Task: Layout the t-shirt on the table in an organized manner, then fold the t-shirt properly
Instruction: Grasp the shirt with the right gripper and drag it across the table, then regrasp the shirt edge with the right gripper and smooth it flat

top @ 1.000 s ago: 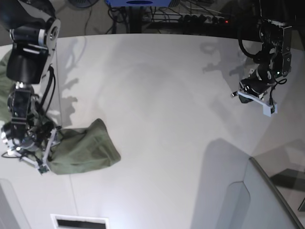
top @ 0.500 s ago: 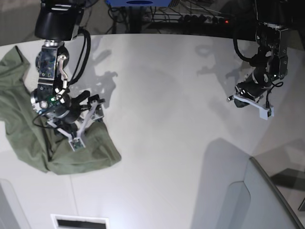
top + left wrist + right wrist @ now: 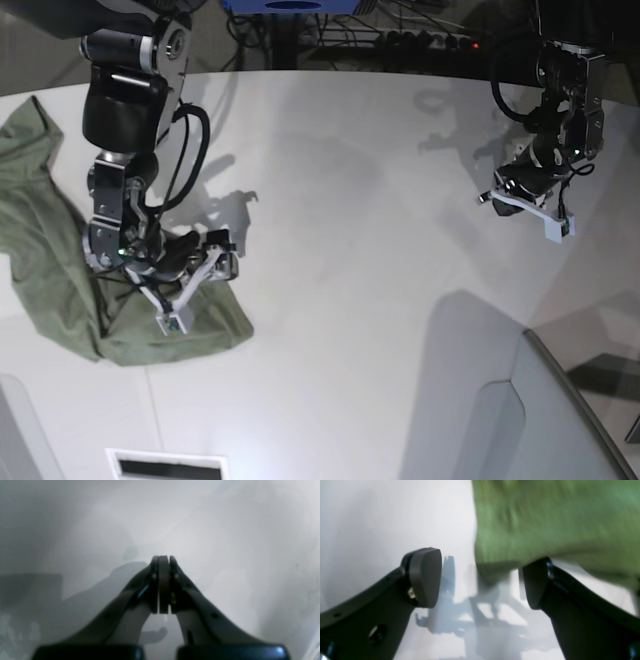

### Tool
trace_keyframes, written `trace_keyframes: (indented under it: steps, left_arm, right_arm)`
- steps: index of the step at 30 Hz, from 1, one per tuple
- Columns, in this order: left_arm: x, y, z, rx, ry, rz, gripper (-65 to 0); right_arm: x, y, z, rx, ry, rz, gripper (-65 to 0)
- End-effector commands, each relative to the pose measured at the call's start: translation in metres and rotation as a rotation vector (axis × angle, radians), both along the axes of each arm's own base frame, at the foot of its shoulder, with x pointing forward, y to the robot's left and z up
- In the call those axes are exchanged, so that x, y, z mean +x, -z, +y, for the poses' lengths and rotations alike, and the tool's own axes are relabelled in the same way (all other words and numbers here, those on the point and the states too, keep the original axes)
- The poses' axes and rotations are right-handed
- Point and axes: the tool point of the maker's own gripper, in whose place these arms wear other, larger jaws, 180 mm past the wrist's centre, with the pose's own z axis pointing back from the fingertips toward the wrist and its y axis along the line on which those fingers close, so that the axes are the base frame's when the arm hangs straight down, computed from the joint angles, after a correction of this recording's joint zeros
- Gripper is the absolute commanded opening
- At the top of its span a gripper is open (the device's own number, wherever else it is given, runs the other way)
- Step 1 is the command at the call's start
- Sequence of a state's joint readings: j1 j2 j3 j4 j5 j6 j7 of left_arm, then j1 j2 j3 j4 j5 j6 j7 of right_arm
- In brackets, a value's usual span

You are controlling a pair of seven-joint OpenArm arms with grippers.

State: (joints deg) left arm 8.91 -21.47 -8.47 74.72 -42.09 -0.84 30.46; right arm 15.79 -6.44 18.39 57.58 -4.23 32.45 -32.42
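The right gripper (image 3: 198, 293) is held spread, empty, over the crumpled t-shirt (image 3: 60, 280) on the table (image 3: 350, 300). The left gripper (image 3: 163, 560) is pressed together on nothing.

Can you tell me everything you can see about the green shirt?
The olive-green soft cotton t-shirt lies crumpled in a loose heap on the white table, at the left edge of the base view. It is wrinkled and bunched, not spread flat, and no sleeve or neckline is clear. The open right gripper hangs over one of its corners, holding nothing.
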Motion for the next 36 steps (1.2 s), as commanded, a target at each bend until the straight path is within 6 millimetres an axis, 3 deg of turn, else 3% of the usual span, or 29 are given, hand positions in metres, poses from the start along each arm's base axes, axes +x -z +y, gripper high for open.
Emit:
trace_keyframes:
  steps: [1, 4, 7, 12, 14, 21, 24, 26, 29, 31, 34, 35, 36]
  left_arm:
    - [0.011, -0.013, 0.007, 0.020, 0.002, -0.043, -65.0]
    - [0.011, -0.013, 0.009, 0.021, -0.002, -0.045, -65.0]
    - [0.011, -0.014, 0.010, 0.021, -0.005, -0.046, -65.0]
    - [0.011, -0.014, 0.010, 0.022, -0.006, -0.047, -65.0]
    - [0.011, -0.014, 0.010, 0.022, -0.006, -0.047, -65.0]
    - [0.012, -0.014, 0.009, 0.021, -0.002, -0.046, -65.0]
    - [0.011, -0.013, 0.008, 0.020, 0.000, -0.045, -65.0]
    - [0.009, -0.012, 0.008, 0.020, 0.000, -0.040, -65.0]
    - [0.007, -0.011, 0.008, 0.020, 0.001, -0.036, -65.0]
    - [0.007, -0.011, 0.008, 0.020, 0.001, -0.036, -65.0]
    - [0.010, -0.012, 0.007, 0.020, 0.002, -0.041, -65.0]
    - [0.011, -0.013, 0.007, 0.020, 0.002, -0.043, -65.0]
    - [0.011, -0.013, 0.007, 0.020, 0.002, -0.044, -65.0]
  right_arm:
    - [0.016, -0.012, 0.000, 0.019, 0.008, -0.045, -22.4]
    - [0.019, -0.007, 0.006, 0.040, 0.001, -0.022, -39.8]
    - [0.020, -0.008, 0.009, 0.038, -0.008, -0.019, -64.5]
    - [0.019, -0.028, -0.007, -0.050, -0.026, 0.003, -65.0]
    - [0.027, -0.043, -0.001, -0.089, -0.071, -0.032, -64.8]
    - [0.078, -0.091, 0.026, -0.146, -0.188, -0.145, -64.7]
    - [0.105, -0.098, 0.028, -0.135, -0.215, -0.159, -64.7]
    - [0.117, -0.089, 0.031, -0.113, -0.237, -0.150, -62.7]
    - [0.122, -0.073, 0.037, -0.055, -0.240, -0.126, -53.7]
    - [0.132, -0.072, 0.030, -0.049, -0.187, -0.148, -42.8]
    - [0.150, -0.084, 0.016, -0.127, -0.127, -0.217, -17.1]
    - [0.157, -0.094, 0.015, -0.154, -0.129, -0.247, -11.6]
    - [0.164, -0.104, 0.007, -0.191, -0.130, -0.276, -10.2]
